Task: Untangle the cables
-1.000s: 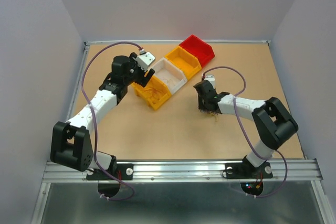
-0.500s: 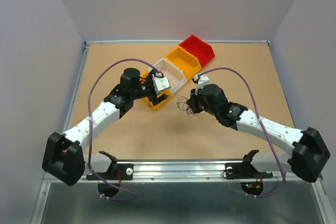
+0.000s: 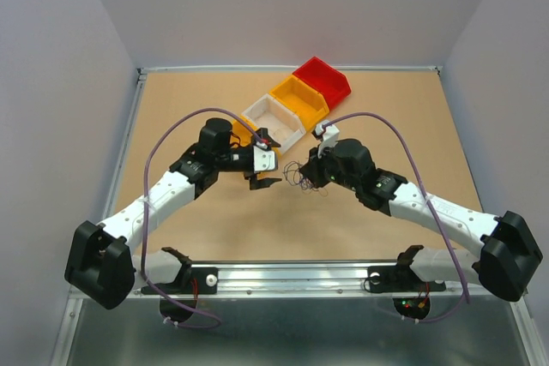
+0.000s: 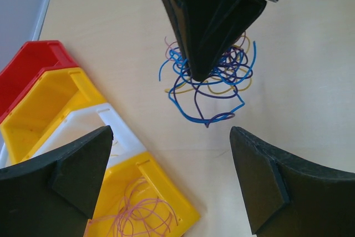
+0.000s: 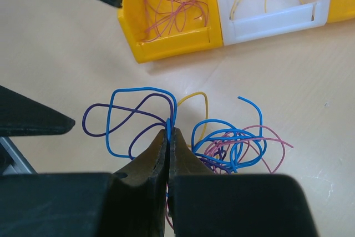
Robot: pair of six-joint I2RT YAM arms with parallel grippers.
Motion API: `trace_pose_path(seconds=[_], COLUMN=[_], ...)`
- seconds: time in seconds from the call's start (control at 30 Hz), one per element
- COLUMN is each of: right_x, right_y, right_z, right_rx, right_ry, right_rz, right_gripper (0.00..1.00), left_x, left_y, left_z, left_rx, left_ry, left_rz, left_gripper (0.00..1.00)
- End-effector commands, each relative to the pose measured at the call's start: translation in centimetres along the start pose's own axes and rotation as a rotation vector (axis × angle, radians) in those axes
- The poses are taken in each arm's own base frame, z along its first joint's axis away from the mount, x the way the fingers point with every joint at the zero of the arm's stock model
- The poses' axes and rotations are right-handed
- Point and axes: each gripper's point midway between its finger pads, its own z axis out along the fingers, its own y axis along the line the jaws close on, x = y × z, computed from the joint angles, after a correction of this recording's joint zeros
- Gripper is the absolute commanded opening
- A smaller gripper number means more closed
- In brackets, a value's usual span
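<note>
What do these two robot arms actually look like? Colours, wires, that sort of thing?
The left arm and right arm look alike: white tube-like links between chunky black joints. A thin lilac cable loops along each. The left gripper and right gripper are black, each with two wedge-shaped fingers tapering to narrow tips. Both bases bolt to a silver rail.

My left end effector [image 4: 171, 130] has its fingers spread wide, and the gap faces the wires [image 5: 236, 144]. The right end effector [image 5: 169, 132] hangs beyond the wires, pinched tight on them, so it leaves the straight way in clear. The boxes [image 3: 310, 114] stand in a row just behind, on the far side. The surface [image 3: 283, 225] near the arm bases is bare, with room to pass.
</note>
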Motion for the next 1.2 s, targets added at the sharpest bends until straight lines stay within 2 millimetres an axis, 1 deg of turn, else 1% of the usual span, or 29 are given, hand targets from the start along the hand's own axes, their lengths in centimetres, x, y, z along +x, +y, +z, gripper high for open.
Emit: trace_pose_path(seconds=[0.0, 0.07, 0.13, 0.17, 0.2, 0.27, 0.3, 0.33, 0.37, 0.43, 0.47, 0.57, 0.7, 0.77, 0.8, 0.83, 0.87, 0.9, 0.97, 1.0, 1.03, 1.07, 1.1, 1.13, 1.17], right_x=[-1.0, -1.2, -1.2, -1.2, -1.2, -1.3, -1.3, -1.3, -1.4, -1.4, -1.4, -1.5, -1.7, -2.2, -2.6, -2.5, -2.7, -3.0, -3.5, -3.7, -4.1, -4.0, -4.1, -4.2, -4.0], right_y=[1.0, 1.2, 1.2, 1.2, 1.2, 1.4, 1.4, 1.5, 1.5, 1.5, 1.5, 1.5, 0.1, -3.7, -3.6, -5.7, -6.7, -8.4, -10.1, -11.7, -12.3, -12.9, -13.9, -14.3, -14.8], right_z=[0.0, -0.2, -0.2, -0.3, -0.3, -0.3, -0.3, -0.3, -0.3, -0.3, -0.4, -0.5, -0.7, -1.4, -1.5, -2.3, -2.8, -4.1, -5.9, -7.4, -8.9, -9.9, -11.5, -12.6, -14.1], right_rx=[-0.058, -0.065, -0.067, -0.070, -0.070, -0.078, -0.080, -0.082, -0.084, -0.086, -0.087, -0.087, -0.003, 0.221, 0.218, 0.343, 0.401, 0.508, 0.614, 0.721, 0.760, 0.802, 0.872, 0.906, 0.930], right_ry=[-0.055, -0.065, -0.069, -0.071, -0.071, -0.074, -0.075, -0.076, -0.077, -0.081, -0.083, -0.091, -0.115, -0.157, -0.169, -0.178, -0.197, -0.237, -0.304, -0.353, -0.410, -0.441, -0.486, -0.519, -0.563], right_rz=[-0.023, -0.024, -0.024, -0.024, -0.024, -0.025, -0.024, -0.025, -0.025, -0.026, -0.024, -0.024, 0.004, 0.055, 0.071, 0.088, 0.118, 0.133, 0.182, 0.202, 0.244, 0.261, 0.276, 0.293, 0.318], right_gripper=[0.01, 0.01, 0.01, 0.01, 0.01, 0.01, 0.01, 0.01, 0.01, 0.01, 0.01, 0.00, 0.03, 0.04, 0.04, 0.06, 0.10, 0.11, 0.14, 0.17, 0.17, 0.18, 0.18, 0.18, 0.18], left_x=[-0.5, -0.1, -0.2, 0.1, 0.4, 0.3, 0.4, 0.4, 0.3, 0.4, 0.3, 0.2, -0.1, -0.4, -0.5, -0.6, -0.8, -0.8, -0.6, -0.5, -0.4, -0.6, -0.3, -0.4, -0.4], left_y=[-2.1, -2.2, -2.2, -2.5, -2.8, -2.9, -3.2, -3.2, -3.3, -3.5, -3.6, -3.7, -3.7, -3.4, -3.4, -3.3, -3.0, -2.7, -2.3, -2.3, -2.1, -2.0, -2.0, -2.0, -1.8], left_z=[0.8, 1.1, 1.4, 1.5, 1.7, 1.9, 2.0, 2.0, 2.0, 2.0, 2.0, 2.0, 1.7, 1.4, 1.4, 1.2, 1.1, 0.9, 0.7, 0.6, 0.6, 0.5, 0.5, 0.5, 0.5], left_rx=[0.082, 0.086, 0.095, 0.110, 0.124, 0.140, 0.153, 0.157, 0.163, 0.172, 0.177, 0.181, 0.176, 0.166, 0.163, 0.157, 0.143, 0.133, 0.123, 0.128, 0.127, 0.127, 0.131, 0.133, 0.133], left_ry=[-0.020, -0.006, -0.008, 0.003, 0.009, 0.007, 0.011, 0.011, 0.011, 0.014, 0.013, 0.008, 0.006, 0.005, 0.003, 0.001, -0.006, -0.009, -0.010, -0.014, -0.015, -0.018, -0.015, -0.016, -0.018], left_rz=[0.063, 0.061, 0.071, 0.060, 0.049, 0.051, 0.047, 0.051, 0.052, 0.061, 0.064, 0.072, 0.084, 0.089, 0.092, 0.093, 0.092, 0.091, 0.081, 0.072, 0.068, 0.067, 0.058, 0.057, 0.058], left_gripper=[0.97, 0.94, 0.90, 0.88, 0.81, 0.72, 0.55, 0.45, 0.27, 0.11, 0.00, 0.00, 0.00, 0.00, 0.00, 0.00, 0.00, 0.00, 0.00, 0.00, 0.00, 0.00, 0.00, 0.00, 0.00])
